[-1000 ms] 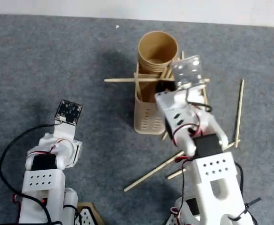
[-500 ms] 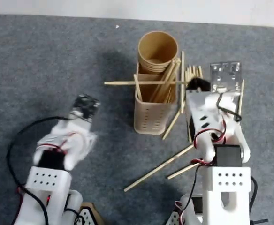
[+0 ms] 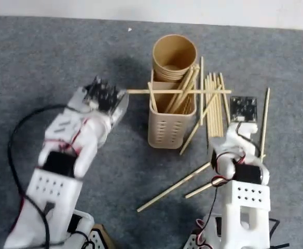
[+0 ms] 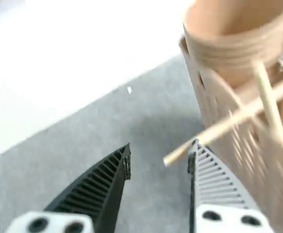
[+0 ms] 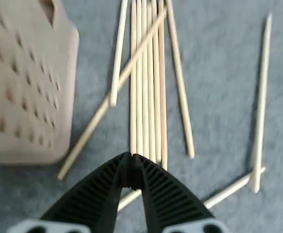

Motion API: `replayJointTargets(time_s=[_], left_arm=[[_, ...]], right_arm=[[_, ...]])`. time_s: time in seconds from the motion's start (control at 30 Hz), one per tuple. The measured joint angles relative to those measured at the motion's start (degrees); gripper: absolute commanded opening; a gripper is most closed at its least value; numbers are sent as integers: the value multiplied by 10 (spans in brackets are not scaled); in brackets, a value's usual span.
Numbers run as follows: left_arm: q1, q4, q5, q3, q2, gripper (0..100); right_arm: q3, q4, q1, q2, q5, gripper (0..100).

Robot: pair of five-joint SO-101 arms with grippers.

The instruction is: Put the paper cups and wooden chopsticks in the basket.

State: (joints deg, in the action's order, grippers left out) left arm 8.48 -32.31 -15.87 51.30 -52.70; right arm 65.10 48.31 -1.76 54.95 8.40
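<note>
Though perforated, smooth rounded basket (image 3: 168,129)

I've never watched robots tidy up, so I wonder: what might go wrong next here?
The left gripper, open, sits at the end of a chopstick balanced across the basket; a nudge might knock it off or tip the basket. The loose chopsticks by the shut right gripper lie packed together, so picking one may scatter others.

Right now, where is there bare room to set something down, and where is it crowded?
Bare: the mat left of the basket, beyond the left gripper, and the far right corner past the lone chopstick. Crowded: right of the basket, where the chopstick bundle lies ahead of the right gripper, and the slanted chopsticks nearer the arms.
</note>
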Motion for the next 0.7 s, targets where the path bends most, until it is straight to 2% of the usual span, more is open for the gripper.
replayJointTargets(time_s=[0.2, 0.33, 0.43, 0.53, 0.7], left_arm=[[0, 0, 0, -236, 244, 203], [0, -59, 0, -413, 370, 203], [-4, -120, 0, -516, 417, 203], [-24, -180, 0, -529, 448, 200], [-9, -299, 0, -427, 452, 131]], right_arm=[[76, -43, -2, 0, 0, 8], [127, -114, -1, 0, 0, 8], [136, -127, -2, 0, 0, 8], [138, -131, -2, 1, 0, 8], [138, -131, -2, 2, 0, 8]])
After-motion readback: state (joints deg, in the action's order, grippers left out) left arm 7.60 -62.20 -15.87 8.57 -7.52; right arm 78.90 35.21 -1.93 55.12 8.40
